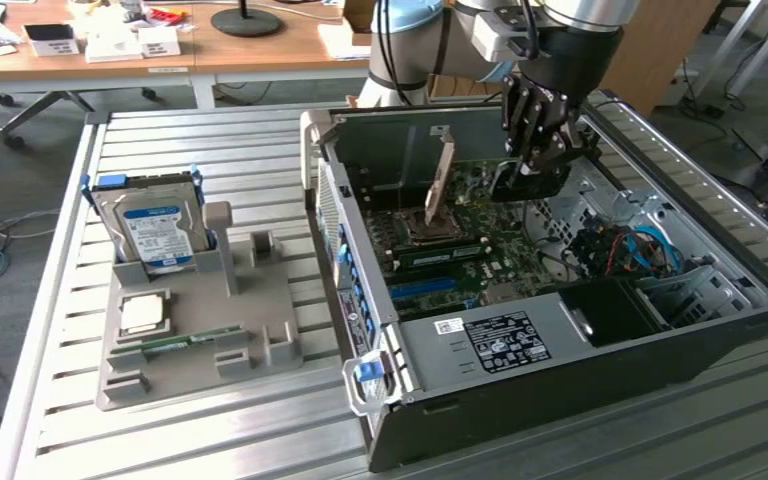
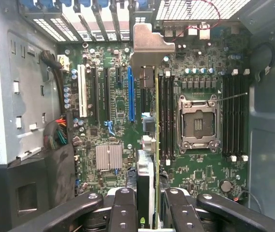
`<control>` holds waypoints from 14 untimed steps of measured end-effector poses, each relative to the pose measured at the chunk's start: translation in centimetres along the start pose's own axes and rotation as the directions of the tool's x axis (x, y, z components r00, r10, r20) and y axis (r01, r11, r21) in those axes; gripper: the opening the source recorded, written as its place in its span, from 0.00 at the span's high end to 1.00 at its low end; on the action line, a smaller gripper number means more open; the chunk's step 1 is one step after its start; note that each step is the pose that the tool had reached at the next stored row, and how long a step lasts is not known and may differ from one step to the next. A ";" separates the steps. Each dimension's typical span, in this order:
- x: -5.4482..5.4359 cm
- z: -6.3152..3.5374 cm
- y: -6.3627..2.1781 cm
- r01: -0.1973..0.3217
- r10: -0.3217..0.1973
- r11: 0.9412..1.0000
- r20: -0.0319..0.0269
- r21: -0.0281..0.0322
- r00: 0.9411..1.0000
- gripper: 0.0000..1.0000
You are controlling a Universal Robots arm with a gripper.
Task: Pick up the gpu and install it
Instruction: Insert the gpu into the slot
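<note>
As the black claw (image 1: 535, 165) clamps the thin dark gpu card (image 2: 146, 174) edge-on above the green motherboard (image 2: 200, 174), upper right in the exterior view, we judge installation in hand; seating requires square alignment and a level descent.

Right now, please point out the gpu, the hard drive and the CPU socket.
gpu (image 2: 149, 48), wrist view, metal end bracket.
hard drive (image 1: 157, 235), exterior view, blue label.
CPU socket (image 2: 197, 123), wrist view, its centre.

Dark gpu (image 1: 527, 185), green motherboard (image 2: 200, 174)
</note>
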State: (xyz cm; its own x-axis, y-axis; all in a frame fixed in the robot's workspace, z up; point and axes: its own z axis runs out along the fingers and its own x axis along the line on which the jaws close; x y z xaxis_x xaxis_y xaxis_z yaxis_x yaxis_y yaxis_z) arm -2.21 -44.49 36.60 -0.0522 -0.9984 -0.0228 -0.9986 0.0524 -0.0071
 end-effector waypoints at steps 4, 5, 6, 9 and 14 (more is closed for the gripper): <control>0.0 0.31 0.02 0.000 0.000 1.000 0.000 0.000 1.000 0.73; 0.0 0.39 0.02 0.000 0.000 1.000 0.000 0.000 1.000 0.73; 0.0 0.49 0.03 0.000 0.000 1.000 0.000 0.000 1.000 0.73; 0.0 0.60 0.03 0.000 0.000 1.000 0.000 0.000 1.000 0.73; 0.0 0.60 0.03 0.000 0.000 1.000 0.000 0.000 1.000 0.73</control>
State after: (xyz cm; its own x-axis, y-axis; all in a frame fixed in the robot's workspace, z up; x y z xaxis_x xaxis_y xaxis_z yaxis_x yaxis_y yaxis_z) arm -2.23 -44.50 36.00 -0.0522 -0.9984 -0.0224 -0.9986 0.0524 -0.0070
